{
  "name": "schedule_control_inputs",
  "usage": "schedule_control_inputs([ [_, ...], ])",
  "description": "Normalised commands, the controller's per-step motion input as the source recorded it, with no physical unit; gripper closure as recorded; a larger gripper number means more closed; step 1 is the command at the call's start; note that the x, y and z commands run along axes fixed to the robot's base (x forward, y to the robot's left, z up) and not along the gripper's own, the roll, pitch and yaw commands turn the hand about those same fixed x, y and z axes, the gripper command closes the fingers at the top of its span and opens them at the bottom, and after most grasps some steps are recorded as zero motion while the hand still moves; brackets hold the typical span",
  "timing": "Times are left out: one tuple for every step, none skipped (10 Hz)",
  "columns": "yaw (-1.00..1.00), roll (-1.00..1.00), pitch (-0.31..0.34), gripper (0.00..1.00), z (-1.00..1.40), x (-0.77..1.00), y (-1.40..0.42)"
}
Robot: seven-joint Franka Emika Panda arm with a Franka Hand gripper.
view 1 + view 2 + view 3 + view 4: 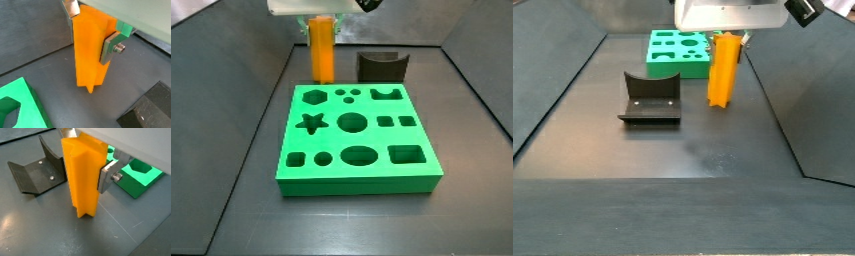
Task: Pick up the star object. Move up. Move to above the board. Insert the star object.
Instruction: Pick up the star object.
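Observation:
My gripper (90,27) is shut on the star object (90,55), a tall orange prism that hangs upright between the silver fingers (110,47). Both wrist views show this grip (88,155), with one plate pressed against the orange side (81,183). In a side view the gripper (322,22) holds the star object (323,55) just beyond the far edge of the green board (372,138), not over its holes. In a side view (727,38) the star object (722,72) stands to the side of the board (673,68), its lower end close to the floor.
The dark fixture (381,66) stands on the grey floor behind the board, to the side of the star object. It also shows in a side view (649,98) and in both wrist views (37,170) (150,110). A board corner (30,100) (133,185) lies near the prism.

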Motion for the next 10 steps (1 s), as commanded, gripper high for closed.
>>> schedule_control_inputs([
  [0.0, 0.0, 0.0, 1.0, 0.0, 0.0, 0.0],
  [0.0, 0.0, 0.0, 1.0, 0.0, 0.0, 0.0],
  [0.0, 0.0, 0.0, 1.0, 0.0, 0.0, 0.0],
  [0.0, 0.0, 0.0, 1.0, 0.0, 0.0, 0.0],
  [0.0, 0.0, 0.0, 1.0, 0.0, 0.0, 0.0],
  [0.0, 0.0, 0.0, 1.0, 0.0, 0.0, 0.0],
  [0.0, 0.0, 0.0, 1.0, 0.0, 0.0, 0.0],
  [0.0, 0.0, 0.0, 1.0, 0.0, 0.0, 0.0],
  [0.0, 0.0, 0.0, 1.0, 0.0, 0.0, 0.0],
  [0.0, 0.0, 0.0, 1.0, 0.0, 0.0, 0.0],
])
